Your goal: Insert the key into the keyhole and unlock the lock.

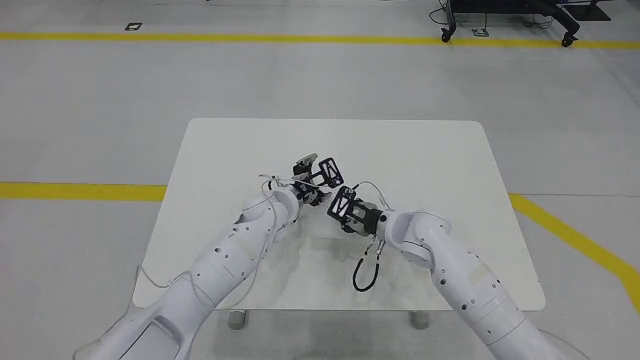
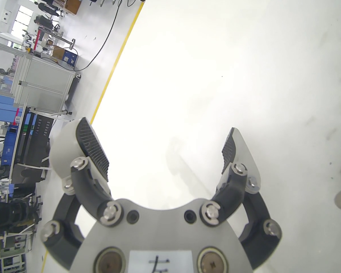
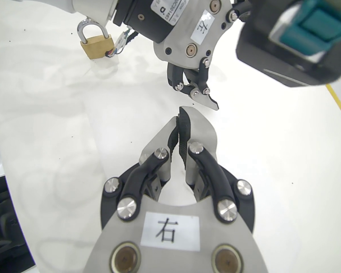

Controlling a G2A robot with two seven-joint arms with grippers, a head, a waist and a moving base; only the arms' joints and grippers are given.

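- The small brass padlock with a silver loop (image 3: 96, 47) sits on the white table (image 1: 430, 150), just beside the left arm.
- The left gripper (image 2: 159, 133) is wide open and empty, maybe ready to hold the padlock.
- The right gripper (image 3: 180, 120) is pinched closed. I cannot tell if it holds a key.
- A yellow line (image 1: 300, 38) crosses the grey floor beyond.

Brass-looking padlock (image 3: 98, 48), glossy metal shackle (image 3: 80, 31), on a smooth matt table (image 1: 440, 160)
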